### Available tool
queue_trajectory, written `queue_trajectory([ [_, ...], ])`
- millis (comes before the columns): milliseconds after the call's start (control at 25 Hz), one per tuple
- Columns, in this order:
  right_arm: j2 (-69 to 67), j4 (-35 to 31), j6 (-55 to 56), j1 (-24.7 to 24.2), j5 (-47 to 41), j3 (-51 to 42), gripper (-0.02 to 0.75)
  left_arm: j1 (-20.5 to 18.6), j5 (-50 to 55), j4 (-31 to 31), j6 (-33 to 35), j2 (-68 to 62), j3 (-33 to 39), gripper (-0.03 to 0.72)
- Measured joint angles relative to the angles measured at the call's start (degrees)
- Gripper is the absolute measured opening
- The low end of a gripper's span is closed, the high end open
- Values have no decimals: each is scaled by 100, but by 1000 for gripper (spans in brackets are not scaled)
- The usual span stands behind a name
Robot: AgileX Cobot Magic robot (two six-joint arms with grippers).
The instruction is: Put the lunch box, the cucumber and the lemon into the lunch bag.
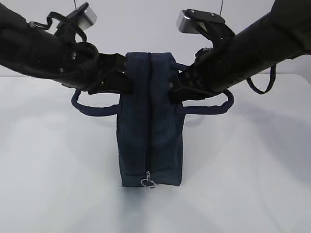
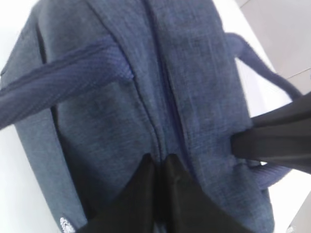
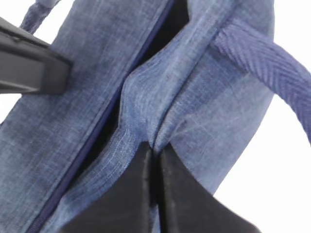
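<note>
Left gripper: my left gripper (image 2: 158,167) has its fingers pressed together on a fold of fabric at the top of the lunch bag (image 1: 150,126), just left of the zipper seam.
Right gripper: my right gripper (image 3: 154,153) is pinched tight on a raised ridge of the bag's fabric, on the right side of the seam; the cloth puckers up where I squeeze it.
Grip positions: in the exterior view my two grippers meet the bag's upper corners from opposite sides, left one at (image 1: 119,73), right one at (image 1: 177,82).
Lunch bag: dark navy, boxy, standing upright and narrow-end-on in the middle of the white tabletop (image 1: 252,184).
Zipper: the seam runs over the top and down the near face; the metal ring pull (image 1: 148,183) hangs at the bottom of that face. Near my right gripper the seam gapes a little, dark inside.
Handles: one loop handle (image 1: 92,107) droops out on the left, the other (image 1: 209,108) on the right.
Contents: I cannot tell what is inside.
</note>
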State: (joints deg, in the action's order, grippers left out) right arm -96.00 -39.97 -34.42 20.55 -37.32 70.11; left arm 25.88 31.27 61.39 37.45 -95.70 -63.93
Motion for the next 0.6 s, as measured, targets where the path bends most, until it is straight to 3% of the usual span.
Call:
queue_trajectory([
  [600,-191,-34,-227,0,670,-5,-9,0,-506,90,13,-250,0,1],
])
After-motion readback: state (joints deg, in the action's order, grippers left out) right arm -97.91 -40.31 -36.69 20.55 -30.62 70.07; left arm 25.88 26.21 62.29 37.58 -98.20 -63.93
